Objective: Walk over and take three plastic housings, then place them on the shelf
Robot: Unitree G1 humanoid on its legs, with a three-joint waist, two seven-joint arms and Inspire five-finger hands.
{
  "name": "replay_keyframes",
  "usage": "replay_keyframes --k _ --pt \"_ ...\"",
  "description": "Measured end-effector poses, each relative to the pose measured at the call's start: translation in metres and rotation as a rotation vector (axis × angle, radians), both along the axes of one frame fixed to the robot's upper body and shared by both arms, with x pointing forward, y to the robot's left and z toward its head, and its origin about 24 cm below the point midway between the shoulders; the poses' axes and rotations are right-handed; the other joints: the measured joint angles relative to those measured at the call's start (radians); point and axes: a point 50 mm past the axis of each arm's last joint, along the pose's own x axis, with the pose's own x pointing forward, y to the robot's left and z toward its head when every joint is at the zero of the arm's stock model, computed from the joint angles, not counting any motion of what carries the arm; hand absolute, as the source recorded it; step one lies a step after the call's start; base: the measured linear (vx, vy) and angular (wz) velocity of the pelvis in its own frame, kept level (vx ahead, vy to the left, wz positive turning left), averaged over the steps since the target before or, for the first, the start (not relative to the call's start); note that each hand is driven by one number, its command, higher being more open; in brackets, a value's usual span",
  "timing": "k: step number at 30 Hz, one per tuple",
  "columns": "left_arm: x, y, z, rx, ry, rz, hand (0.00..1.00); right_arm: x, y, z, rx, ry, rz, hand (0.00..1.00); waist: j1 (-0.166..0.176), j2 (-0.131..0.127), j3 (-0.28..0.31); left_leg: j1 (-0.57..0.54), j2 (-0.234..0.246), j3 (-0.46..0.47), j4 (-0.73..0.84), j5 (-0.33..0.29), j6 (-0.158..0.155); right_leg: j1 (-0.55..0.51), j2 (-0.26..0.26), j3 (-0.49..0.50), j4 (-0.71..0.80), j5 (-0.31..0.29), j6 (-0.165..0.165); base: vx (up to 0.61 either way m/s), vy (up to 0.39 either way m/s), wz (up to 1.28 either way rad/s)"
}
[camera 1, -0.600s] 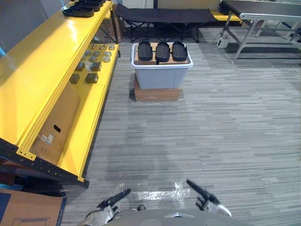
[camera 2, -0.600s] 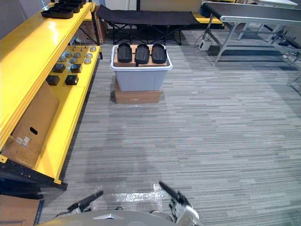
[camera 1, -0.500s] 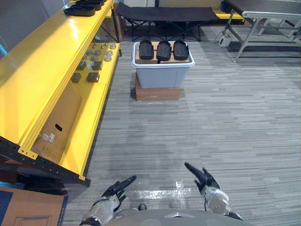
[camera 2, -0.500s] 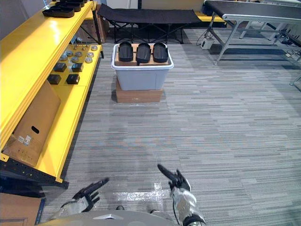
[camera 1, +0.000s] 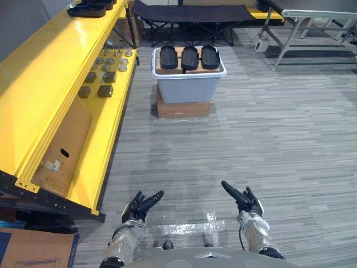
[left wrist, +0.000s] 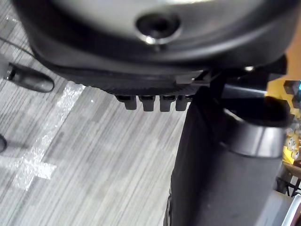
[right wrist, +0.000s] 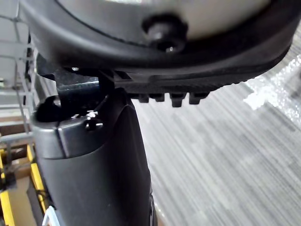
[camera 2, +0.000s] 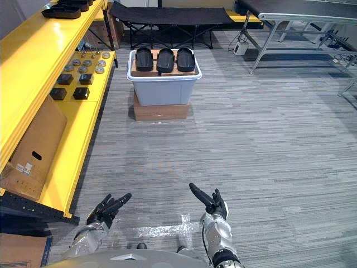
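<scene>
A: Where are the housings?

B: Three black housings [camera 1: 189, 57] lie side by side across the top of a grey bin [camera 1: 189, 89], far ahead on the striped carpet. The bin stands on a flat cardboard box [camera 1: 184, 110].

A: And the hands?

B: Both are low and close to the robot, well apart from the bin. The left hand [camera 1: 140, 205] has its fingers straight and a little spread, pointing forward and toward the right. It holds nothing. The right hand [camera 1: 246, 202] is spread the same way, with its fingers pointing forward and toward the left, and it is empty too. In each wrist view the fingers show end-on as a short row over bare carpet.

A: Anything between them?

B: A patch of shiny tape [camera 1: 189, 228] on the floor, just ahead of the robot.

A: The shelf?

B: The yellow shelf [camera 1: 44, 78] runs along the left side. Its lower level carries small dark blocks [camera 1: 104, 90] and round metal parts [camera 1: 114, 56] at the far end, and a cardboard sheet [camera 1: 64, 142] leans nearer the robot. At the far end of the top level lie dark trays [camera 1: 86, 9]. They may be more housings, but they are too far off to be sure.

A: Behind the bin?

B: A black folding cot [camera 1: 192, 12], with a metal table [camera 1: 312, 17] off to the right.
</scene>
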Motion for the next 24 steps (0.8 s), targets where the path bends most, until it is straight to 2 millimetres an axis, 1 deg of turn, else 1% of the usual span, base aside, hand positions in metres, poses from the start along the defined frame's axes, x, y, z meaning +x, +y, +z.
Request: replay_keyframes --k 4,11,14,15,16,17,18,19,20,21,22,24 --pt "-0.001 -0.004 0.003 -0.005 -0.018 -0.017 1.0 -0.007 -0.001 0.0 0.065 -0.036 -0.045 1.0 -0.001 0.003 -0.001 0.001 -0.001 -0.003 0.0 0.003 0.004 0.0 -0.001 0.002 0.005 0.0 0.0 0.0 0.0 0.0" --pt "-0.002 -0.014 0.002 -0.018 -0.014 -0.062 1.0 -0.003 0.006 0.003 0.128 -0.079 -0.079 1.0 0.001 0.008 -0.003 0.016 0.0 0.021 -0.001 0.004 0.006 -0.003 -0.002 0.031 0.021 0.0 -0.001 -0.03 0.003 -0.09" --pt "0.002 -0.017 0.008 -0.025 -0.052 -0.069 1.0 -0.003 0.009 0.003 0.126 -0.075 -0.061 1.0 0.001 0.006 -0.002 0.016 -0.002 0.033 -0.001 -0.004 0.005 -0.02 -0.005 0.045 0.043 -0.006 -0.004 -0.05 0.014 -0.13" --pt "0.005 -0.021 0.012 -0.031 -0.08 -0.088 1.0 -0.004 0.01 0.005 0.121 -0.085 -0.055 1.0 0.002 0.004 0.001 0.006 -0.004 0.036 0.005 -0.013 0.02 -0.059 -0.017 0.048 0.114 -0.041 0.001 -0.06 0.025 -0.04" --pt "0.011 -0.023 0.016 -0.032 -0.108 -0.11 1.0 -0.005 0.012 0.006 0.119 -0.09 -0.052 1.0 0.0 -0.016 0.013 -0.015 -0.009 0.037 0.041 -0.039 0.035 -0.103 -0.039 0.046 0.205 -0.076 0.01 -0.05 0.026 -0.06" --pt "0.013 -0.024 0.019 -0.034 -0.124 -0.116 1.0 -0.004 0.012 0.006 0.119 -0.092 -0.052 1.0 0.001 -0.015 0.014 -0.023 -0.009 0.04 0.059 -0.051 0.038 -0.129 -0.047 0.044 0.254 -0.083 0.013 -0.03 0.032 -0.14" --pt "0.018 -0.027 0.023 -0.038 -0.151 -0.125 1.0 -0.003 0.014 0.007 0.122 -0.094 -0.049 1.0 0.005 -0.019 0.031 -0.034 0.0 0.045 0.083 -0.064 0.046 -0.194 -0.062 0.036 0.383 -0.085 0.013 -0.03 0.045 -0.14" --pt "0.024 -0.03 0.029 -0.04 -0.184 -0.139 1.0 -0.001 0.017 0.007 0.13 -0.101 -0.04 1.0 0.002 -0.024 0.058 -0.034 0.012 0.046 0.117 -0.079 0.057 -0.265 -0.085 0.016 0.522 -0.092 0.006 -0.02 0.049 -0.07" --pt "0.027 -0.031 0.031 -0.04 -0.197 -0.148 1.0 -0.002 0.019 0.007 0.142 -0.101 -0.041 1.0 -0.001 -0.027 0.073 -0.031 0.02 0.045 0.136 -0.09 0.059 -0.274 -0.088 0.004 0.535 -0.103 0.0 0.02 0.049 -0.01" --pt "0.031 -0.032 0.034 -0.037 -0.208 -0.161 1.0 -0.005 0.021 0.005 0.16 -0.097 -0.035 1.0 0.003 -0.02 0.089 -0.033 0.04 0.045 0.17 -0.111 0.054 -0.285 -0.085 -0.024 0.509 -0.103 0.002 0.04 0.038 -0.07" --pt "0.033 -0.031 0.035 -0.035 -0.213 -0.162 1.0 -0.006 0.023 0.005 0.163 -0.096 -0.023 1.0 0.002 -0.019 0.091 -0.034 0.05 0.045 0.183 -0.121 0.052 -0.289 -0.08 -0.031 0.483 -0.102 0.003 0.09 0.036 -0.13" --pt "0.041 -0.028 0.041 -0.039 -0.241 -0.158 1.0 -0.007 0.03 0.004 0.166 -0.088 0.023 1.0 -0.001 -0.028 0.093 -0.033 0.076 0.045 0.231 -0.157 0.027 -0.308 -0.064 -0.033 0.374 -0.085 0.028 0.15 0.0 -0.07"
